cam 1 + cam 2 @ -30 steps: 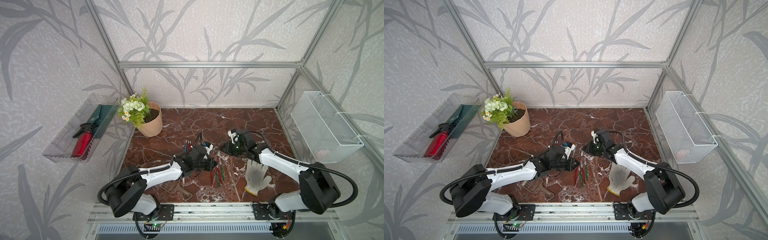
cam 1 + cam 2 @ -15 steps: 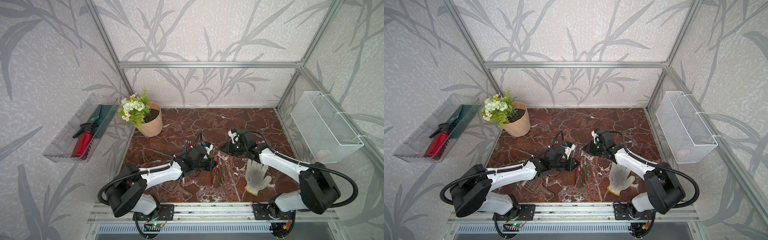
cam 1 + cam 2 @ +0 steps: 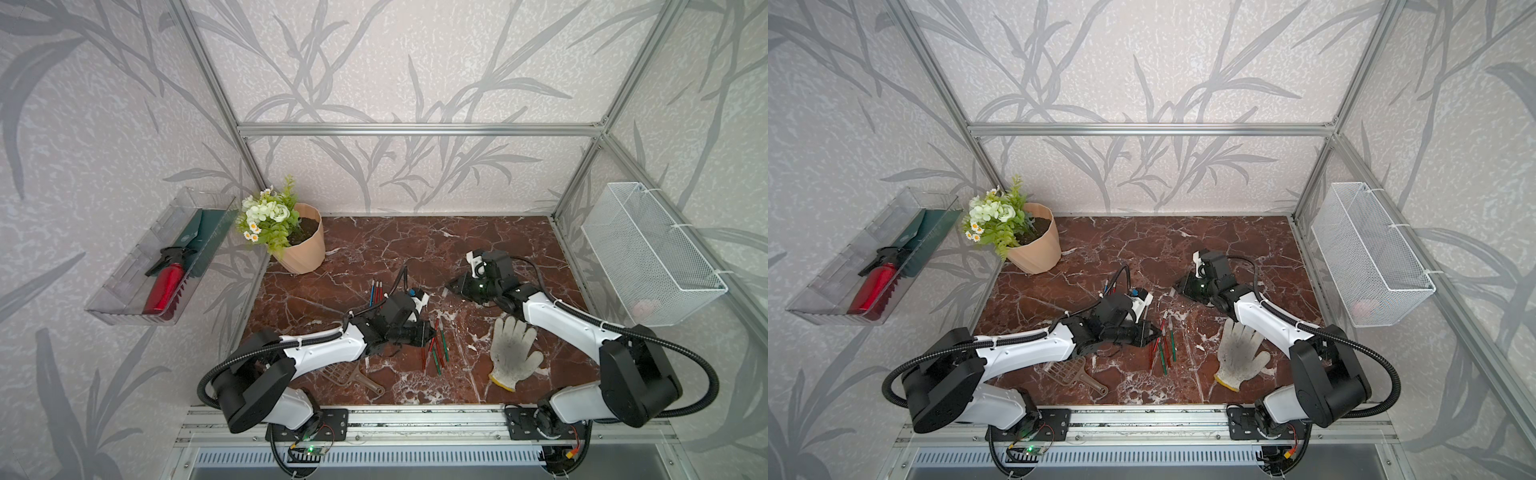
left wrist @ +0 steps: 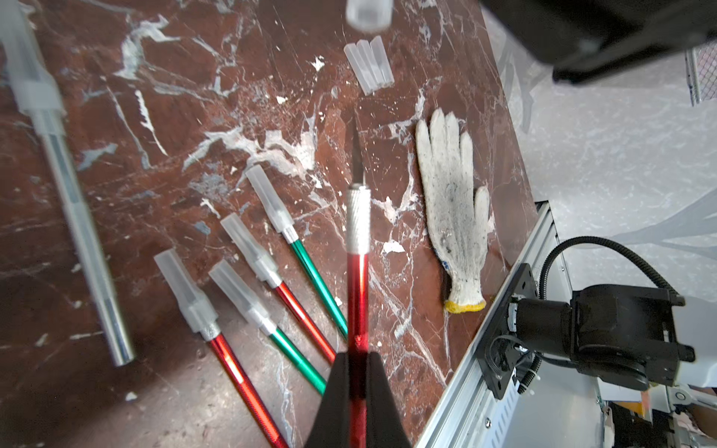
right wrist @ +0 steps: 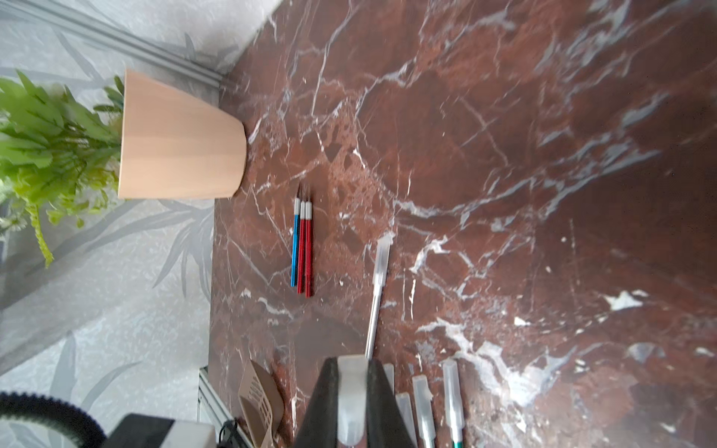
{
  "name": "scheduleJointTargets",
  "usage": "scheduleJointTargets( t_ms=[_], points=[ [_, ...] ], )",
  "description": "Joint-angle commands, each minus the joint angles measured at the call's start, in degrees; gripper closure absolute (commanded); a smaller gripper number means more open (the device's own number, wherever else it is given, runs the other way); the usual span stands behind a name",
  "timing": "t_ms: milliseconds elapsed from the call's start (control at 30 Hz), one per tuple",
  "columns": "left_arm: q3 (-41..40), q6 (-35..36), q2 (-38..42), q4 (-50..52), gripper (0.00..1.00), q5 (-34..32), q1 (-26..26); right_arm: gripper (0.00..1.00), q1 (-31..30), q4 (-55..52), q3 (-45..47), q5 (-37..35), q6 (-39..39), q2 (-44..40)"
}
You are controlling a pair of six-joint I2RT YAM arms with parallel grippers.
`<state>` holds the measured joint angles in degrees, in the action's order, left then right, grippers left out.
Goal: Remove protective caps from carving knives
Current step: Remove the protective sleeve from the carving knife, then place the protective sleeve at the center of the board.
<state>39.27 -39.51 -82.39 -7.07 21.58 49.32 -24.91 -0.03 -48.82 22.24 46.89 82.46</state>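
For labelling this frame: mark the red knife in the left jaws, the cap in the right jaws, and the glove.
red knife (image 4: 357,294), left wrist view, on its red handle.
cap (image 5: 351,399), right wrist view, on its middle between the jaws.
glove (image 4: 454,217), left wrist view, on the palm.

Red-brown marble tabletop (image 3: 395,249). Beige pot (image 3: 305,249) w/ white flowers + fern, far-left corner. Dirty white knit glove (image 3: 513,353), yellow cuff, flat near front, right of centre. Brown slotted scoop (image 3: 353,376) by front edge. Clear tray (image 3: 124,313) on left wall w/ red spray bottle (image 3: 164,286) + green trowel (image 3: 201,237). White mesh basket (image 3: 648,249) on right wall.
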Motion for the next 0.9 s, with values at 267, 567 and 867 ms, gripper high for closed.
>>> scheduleJointTargets(
  t_ms=[267,567,867],
  points=[
    [-1.11,-0.17,1.16,1.22,0.94,-0.72,0.07,0.9,1.34,-0.19,-1.63,-1.41,-2.75,-1.19],
    [-3.2,-2.2,4.42,0.12,0.94,-4.45,-0.62,0.89,5.29,-12.76,-1.71,-3.65,-13.63,-6.1],
    [-5.83,-3.47,8.78,-2.82,0.94,-6.75,-1.48,0.89,9.17,-27.59,-4.05,-9.93,-23.57,-6.82]
  ],
)
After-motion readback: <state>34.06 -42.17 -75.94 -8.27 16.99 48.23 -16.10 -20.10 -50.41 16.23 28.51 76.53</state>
